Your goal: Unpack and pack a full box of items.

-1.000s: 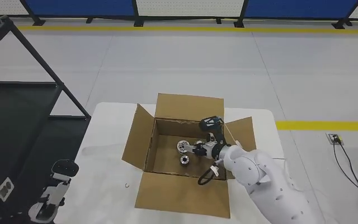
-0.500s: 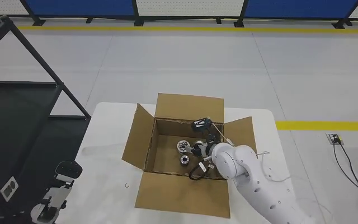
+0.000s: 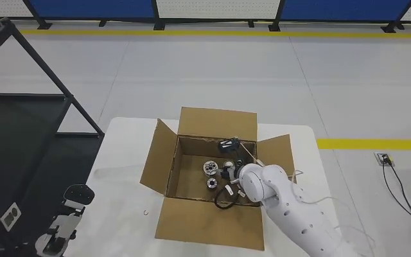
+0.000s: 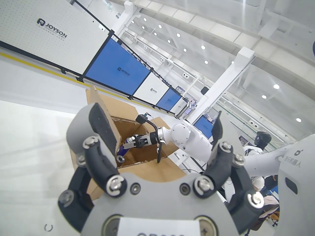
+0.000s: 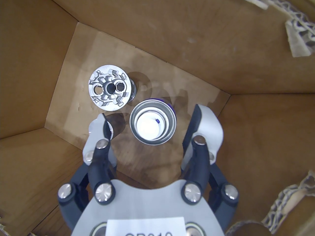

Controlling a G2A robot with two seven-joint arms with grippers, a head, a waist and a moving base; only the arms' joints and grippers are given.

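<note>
White surface [image 3: 122,193] under a bright hall carries an open cardboard box [image 3: 212,226] with its flaps splayed, and your right arm is down inside it. Your right gripper [image 5: 150,115] points at a slant into the box, its jaws spread wide and holding nothing. Between them, roughly centred, stands a spray can [image 5: 153,123]. It is upright, so you look down onto its round metal rim and white cap. Its long axis runs along your line of approach, not across it. A gap shows on each side of the can, but you cannot tell whether the tips have reached the level of the rim. Going further in and closing on the can's round sides looks like the move this calls for. Just beside the can a flanged metal disc [image 5: 110,91] lies face up. A smaller metal piece [image 5: 111,130] peeks from behind one jaw, which could land on it during the descent. Your left gripper [image 4: 157,114] is off to the side, well apart from the box, with its jaws open and empty. The right arm is therefore by far the nearer one.
</note>
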